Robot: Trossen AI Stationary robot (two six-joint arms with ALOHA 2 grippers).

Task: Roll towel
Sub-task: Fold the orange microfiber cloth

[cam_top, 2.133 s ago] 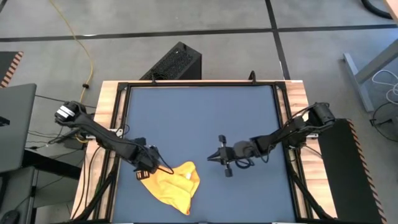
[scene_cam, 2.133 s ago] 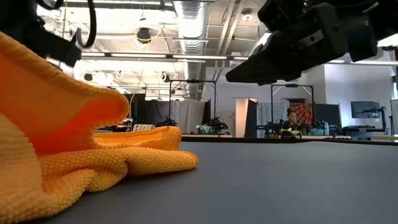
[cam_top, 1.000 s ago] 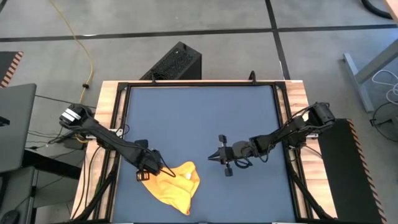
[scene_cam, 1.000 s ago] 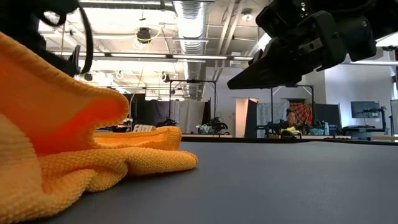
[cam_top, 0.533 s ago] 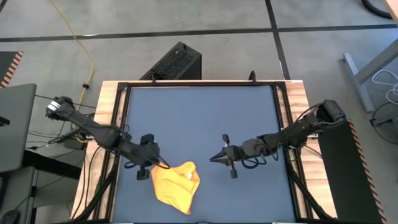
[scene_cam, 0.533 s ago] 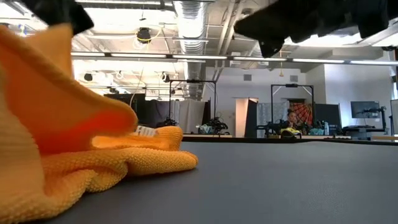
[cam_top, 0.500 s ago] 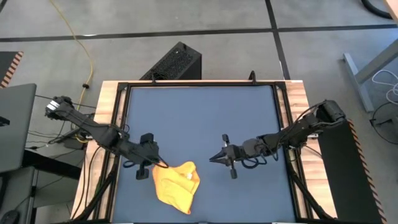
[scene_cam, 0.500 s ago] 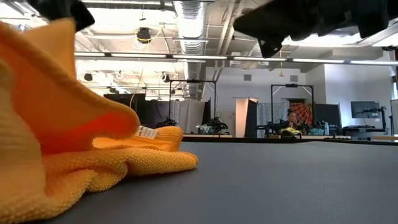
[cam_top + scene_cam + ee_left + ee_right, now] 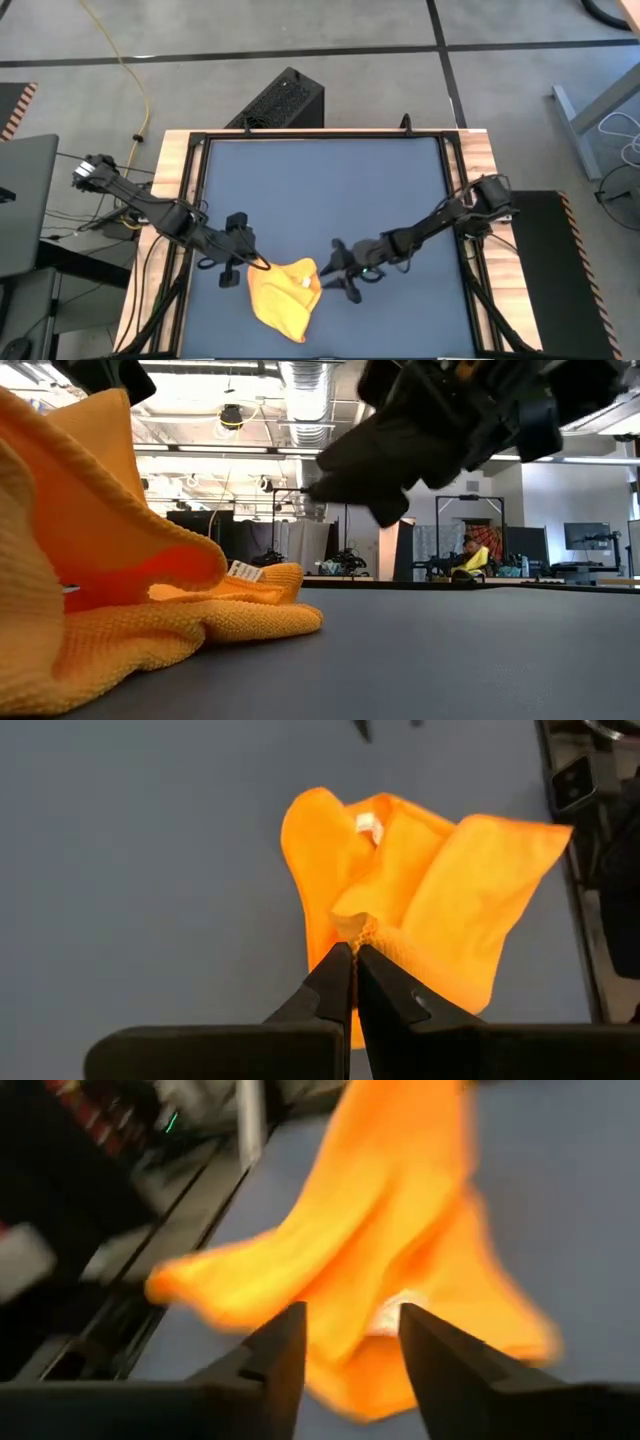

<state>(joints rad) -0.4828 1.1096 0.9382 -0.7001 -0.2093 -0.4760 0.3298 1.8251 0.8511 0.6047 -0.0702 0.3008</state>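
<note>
Since a moment ago the right tool (image 9: 337, 272) has swung in beside the towel (image 9: 282, 297), fingers wide, holding nothing. Left tool (image 9: 262, 266) pinches a raised fold — soft, limp cloth near the desk's (image 9: 320, 190) front edge; best taken by edges.

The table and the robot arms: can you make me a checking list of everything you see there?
Surface: dark blue table, wooden edges.
Job's things: yellow-orange towel bunched near the front edge, one part lifted, white tag showing; not rolled yet.
Clutter: nothing seen on the table.
Claws: left claw shut on the towel's edge, holding it up; right claw open, right beside the towel, not gripping it.
Cables: yellow cable on the floor; dark wires along both arms.
Surroundings: black box behind the table, a big workshop room, a person far back.
</note>
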